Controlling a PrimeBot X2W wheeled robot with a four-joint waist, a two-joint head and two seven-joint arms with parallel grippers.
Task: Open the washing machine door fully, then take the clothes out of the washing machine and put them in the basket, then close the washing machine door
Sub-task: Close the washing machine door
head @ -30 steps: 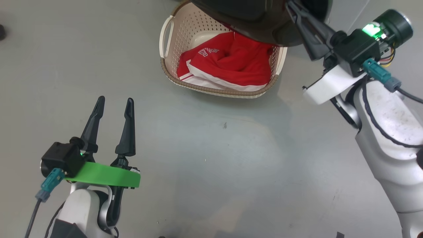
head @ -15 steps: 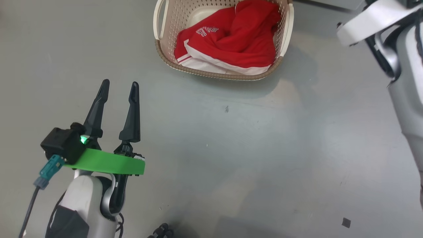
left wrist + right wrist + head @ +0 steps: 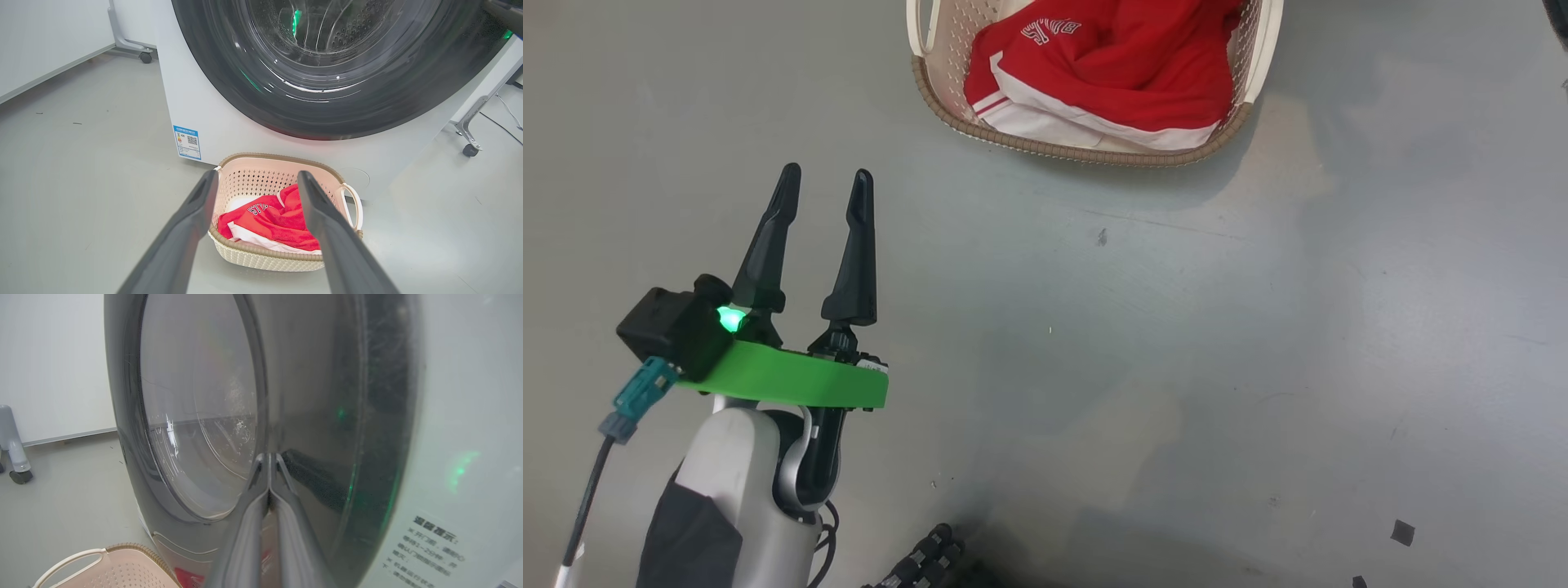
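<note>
Red cloth with white panels and white lettering: the clothes (image 3: pixel 1111 73) lie bundled inside the basket (image 3: pixel 1086 153), filling most of it, with a white-striped edge along the near side. The basket, cream with perforated walls and a brown woven-look rim, stands on the grey floor (image 3: pixel 1176 367) just in front of the washing machine (image 3: pixel 196 102), below the round door and beside the blue label (image 3: pixel 187 142) on the white front.

The washing machine door (image 3: pixel 327 118) lies against the machine's front. Its wide black rim is glossy, and the perforated steel drum shows through the clear glass bowl. Whether the latch has caught cannot be told.

Left gripper (image 3: pixel 826 171): fingers spread wide, nothing between them. It hangs over bare floor, well apart from the basket, its fingers pointing towards the basket and the machine. A green band and a lit green lamp show at its wrist.

Right gripper (image 3: pixel 269 457): the two fingers are pressed together from base to tip and hold nothing. Their tips stand at the black rim of the door, beside the glass. Whether they actually press on the rim cannot be told. A corner of the basket's handle shows below them.

A castor leg (image 3: pixel 470 149) stands on the floor at the machine's far side.
</note>
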